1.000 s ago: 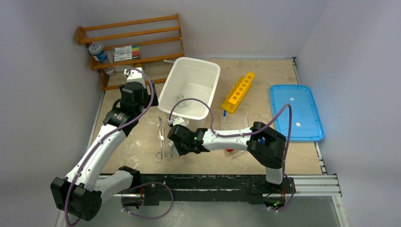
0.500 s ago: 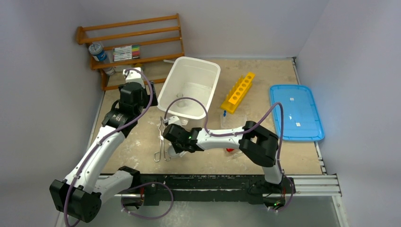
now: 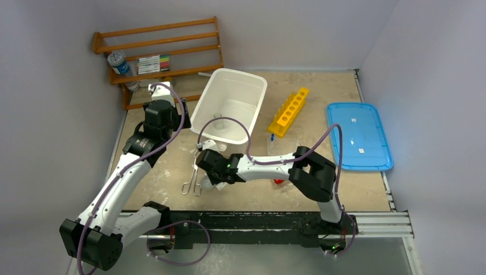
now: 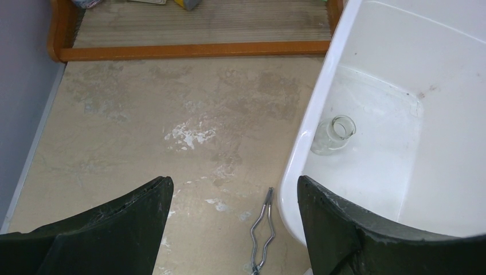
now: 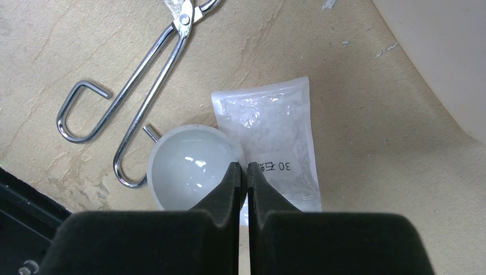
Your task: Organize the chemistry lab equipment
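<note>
Top view: white plastic bin (image 3: 232,91) far centre. Yellow holed tube rack (image 3: 288,112) to its right. No legible writing.

Left wrist: left gripper (image 4: 232,189) spread wide, empty, beside the bin. Tiny clear glass jar (image 4: 335,133) stands upright inside.

Right wrist: right gripper (image 5: 243,169) closed tight, dish rim between its fingers, tips where round white dish (image 5: 192,166) meets clear packet of white granules (image 5: 269,143), printed "30" plus a Chinese character. Metal scissor-handled tongs (image 5: 183,19) left of dish.

Pale grey walls (image 3: 298,28) on three sides; worn beige tabletop (image 3: 332,86) (chalky scuffs); wooden rack (image 3: 157,41) in back-left corner; even light.
</note>
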Controlling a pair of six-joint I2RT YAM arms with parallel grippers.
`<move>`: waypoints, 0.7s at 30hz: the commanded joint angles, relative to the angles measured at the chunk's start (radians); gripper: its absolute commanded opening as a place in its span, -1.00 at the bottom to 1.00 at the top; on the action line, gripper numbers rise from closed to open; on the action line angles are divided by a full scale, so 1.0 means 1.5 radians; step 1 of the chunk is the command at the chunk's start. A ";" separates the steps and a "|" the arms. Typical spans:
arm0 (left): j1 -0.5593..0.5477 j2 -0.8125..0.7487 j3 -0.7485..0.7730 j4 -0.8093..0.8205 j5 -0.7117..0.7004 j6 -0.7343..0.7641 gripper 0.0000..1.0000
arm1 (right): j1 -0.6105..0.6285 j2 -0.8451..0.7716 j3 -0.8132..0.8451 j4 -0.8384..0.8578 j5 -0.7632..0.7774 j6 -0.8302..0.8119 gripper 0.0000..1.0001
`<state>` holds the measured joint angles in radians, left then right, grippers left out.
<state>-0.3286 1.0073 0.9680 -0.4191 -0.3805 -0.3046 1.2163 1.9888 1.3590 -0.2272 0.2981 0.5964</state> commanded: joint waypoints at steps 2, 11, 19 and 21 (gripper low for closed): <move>0.001 -0.016 -0.001 0.026 -0.011 -0.007 0.58 | -0.001 -0.021 0.021 -0.030 0.031 -0.024 -1.00; 0.002 -0.011 0.001 0.022 -0.014 -0.011 0.58 | -0.001 -0.073 0.045 -0.066 0.038 -0.073 -1.00; 0.002 0.005 0.012 0.000 -0.053 -0.021 0.58 | -0.001 -0.107 0.076 -0.090 0.031 -0.100 -1.00; 0.003 0.005 0.012 -0.003 -0.065 -0.025 0.58 | -0.002 -0.110 0.086 -0.095 0.036 -0.107 -1.00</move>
<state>-0.3286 1.0107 0.9680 -0.4278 -0.4225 -0.3199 1.2163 1.8725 1.4212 -0.3450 0.3244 0.4713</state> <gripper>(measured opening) 0.791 0.016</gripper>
